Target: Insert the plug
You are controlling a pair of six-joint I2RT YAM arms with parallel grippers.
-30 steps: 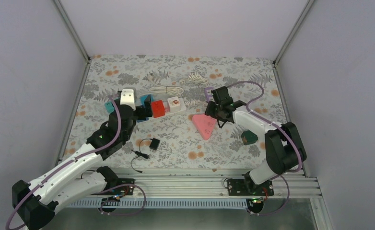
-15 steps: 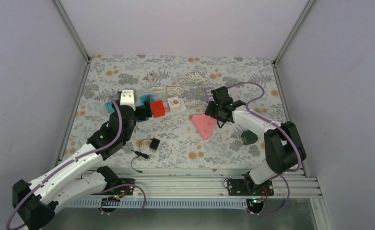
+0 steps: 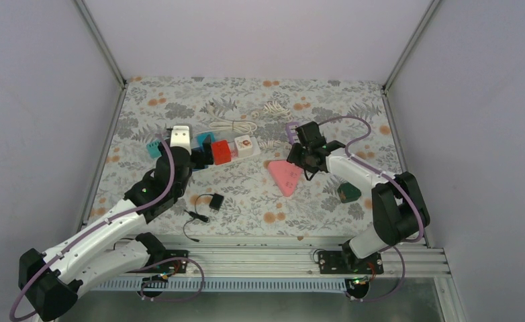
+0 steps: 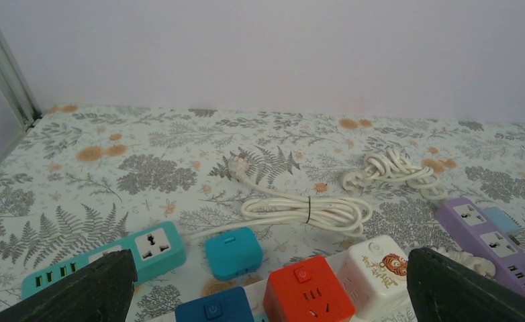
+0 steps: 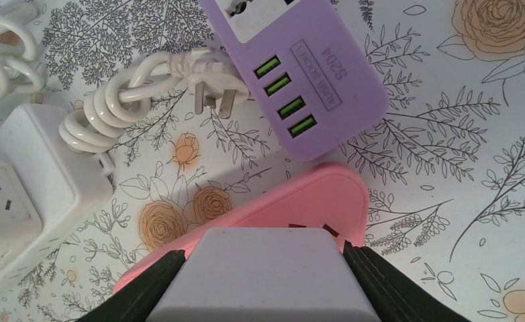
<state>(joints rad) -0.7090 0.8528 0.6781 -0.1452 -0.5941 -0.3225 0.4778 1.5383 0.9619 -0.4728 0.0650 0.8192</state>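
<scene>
- Plug (image 5: 270,275), a pale grey-white block, sits clamped between the fingers of the right gripper (image 3: 305,155), whose jaws are partly closed around its sides. It hangs right over the pink power strip (image 5: 313,201).
- In the right wrist view, dark socket slots show on the pink strip just past the plug's edge. The prongs themselves are hidden underneath, so I cannot tell how well they line up.
- To do this step well, I judge the block should be squared to those slots and brought straight down without tilt. The strip lies loose on the mat and may slide under a skewed push.
- Left gripper (image 3: 198,158) stands wide open and holds nothing, well above the row of cube sockets. It is well apart from the pink strip and so not bracing it.
- Purple strip (image 5: 293,74) lies just beside the pink one, its end nearly touching. A loose white cord plug (image 5: 206,94) rests against it, close enough to be nudged.
- Red cube (image 4: 307,295), white cube (image 4: 379,265), teal strip (image 4: 112,258) and a bundled white cable (image 4: 307,209) crowd the left side.
- Black adapter (image 3: 213,201) lies nearer the bases, out of the way.
</scene>
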